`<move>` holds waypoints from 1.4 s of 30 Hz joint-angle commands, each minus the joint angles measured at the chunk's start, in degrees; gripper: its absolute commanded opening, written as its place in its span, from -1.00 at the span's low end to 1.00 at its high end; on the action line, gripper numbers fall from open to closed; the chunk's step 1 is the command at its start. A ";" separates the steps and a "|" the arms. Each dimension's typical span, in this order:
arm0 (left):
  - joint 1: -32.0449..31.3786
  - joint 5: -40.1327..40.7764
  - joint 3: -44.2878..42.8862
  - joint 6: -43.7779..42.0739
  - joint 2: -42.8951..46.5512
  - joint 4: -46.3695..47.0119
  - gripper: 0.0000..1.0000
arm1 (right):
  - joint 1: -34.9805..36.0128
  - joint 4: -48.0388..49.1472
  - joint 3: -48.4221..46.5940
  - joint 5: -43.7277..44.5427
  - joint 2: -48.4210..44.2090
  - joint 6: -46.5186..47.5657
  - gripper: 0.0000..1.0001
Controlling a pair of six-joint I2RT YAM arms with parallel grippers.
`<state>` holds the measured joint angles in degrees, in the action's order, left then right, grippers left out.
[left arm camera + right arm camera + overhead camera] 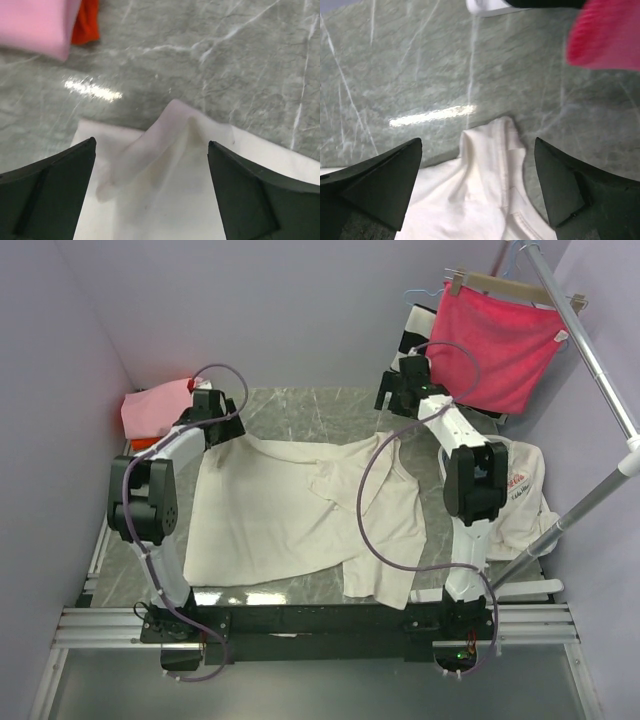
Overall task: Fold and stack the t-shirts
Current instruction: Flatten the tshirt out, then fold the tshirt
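Observation:
A large cream t-shirt [290,515] lies spread on the grey marble table, its right side rumpled and folded over. My left gripper [222,432] is open over the shirt's far left corner; in the left wrist view a raised fold of the cream shirt [165,165] lies between the open gripper's [151,142] jaws. My right gripper [397,425] is open over the far right corner; the seamed corner [492,165] lies between its [478,140] jaws. A folded pink shirt [155,408] sits on an orange-red one [145,443] at far left, both also seen in the left wrist view [35,22], [86,22].
A bright red cloth [495,345] hangs on a wooden hanger from a metal rack pole [600,370] at the back right. Another white garment with red print [520,485] lies at the right edge. A black-and-white cloth [415,325] is behind the right arm.

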<state>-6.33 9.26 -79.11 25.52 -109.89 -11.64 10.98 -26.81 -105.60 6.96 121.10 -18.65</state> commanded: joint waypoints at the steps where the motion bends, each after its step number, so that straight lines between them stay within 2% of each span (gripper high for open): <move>1: 0.09 5.15 4.31 -1.53 8.54 5.23 0.99 | -0.61 -1.05 3.71 -4.31 -7.00 -0.50 0.99; 3: 0.09 5.77 4.41 -1.35 10.30 2.34 0.99 | -0.35 -1.23 8.37 -9.21 -9.81 -2.42 0.99; 4: 0.00 5.95 4.58 -1.26 10.74 1.28 0.99 | -0.35 -0.36 14.49 -11.16 -13.05 -2.96 0.99; 7: -0.44 6.92 7.21 -1.00 13.20 -1.10 0.99 | -0.26 3.33 24.53 -14.60 -19.56 -4.37 0.99; 11: -0.44 4.28 12.04 -0.21 16.10 -0.49 0.99 | -0.26 2.03 29.57 -16.27 -23.01 -4.46 1.00; 17: 0.70 0.69 15.91 1.99 13.74 2.05 0.99 | -0.26 4.83 35.28 -22.51 -23.80 -6.74 0.96; 24: 3.78 -5.30 19.70 -1.86 11.45 14.09 0.99 | -0.26 5.19 37.05 -23.31 -23.19 -5.17 0.90; 30: 4.66 -5.12 17.24 -5.74 7.67 15.59 0.57 | -0.44 4.40 36.26 -22.96 -21.26 -4.28 0.79; 34: 4.66 -5.56 16.36 -6.88 6.97 16.56 0.16 | -0.61 3.70 36.08 -23.31 -20.47 -4.72 0.65; 36: 4.66 -6.52 15.04 -7.32 6.27 15.86 0.03 | -0.61 3.43 36.34 -23.22 -20.11 -4.90 0.64; 38: 4.66 -6.88 13.73 -7.67 5.04 15.16 -0.27 | -0.79 3.34 36.87 -23.13 -19.76 -5.16 0.64; 39: 4.66 -7.14 13.37 -7.76 4.60 14.81 -0.51 | -0.87 3.60 36.96 -23.22 -19.50 -5.25 0.63; 41: 4.66 -7.23 11.79 -8.20 3.54 13.58 -0.77 | -0.96 3.69 36.61 -24.80 -18.01 -5.25 0.61; 42: 4.66 -6.89 11.26 -8.29 3.10 13.05 -0.98 | -0.96 3.52 36.52 -25.41 -17.31 -5.34 0.58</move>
<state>-1.69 3.60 -64.27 18.72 -105.14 1.15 10.59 -23.53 -68.05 -16.27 101.54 -23.99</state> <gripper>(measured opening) 0.142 0.807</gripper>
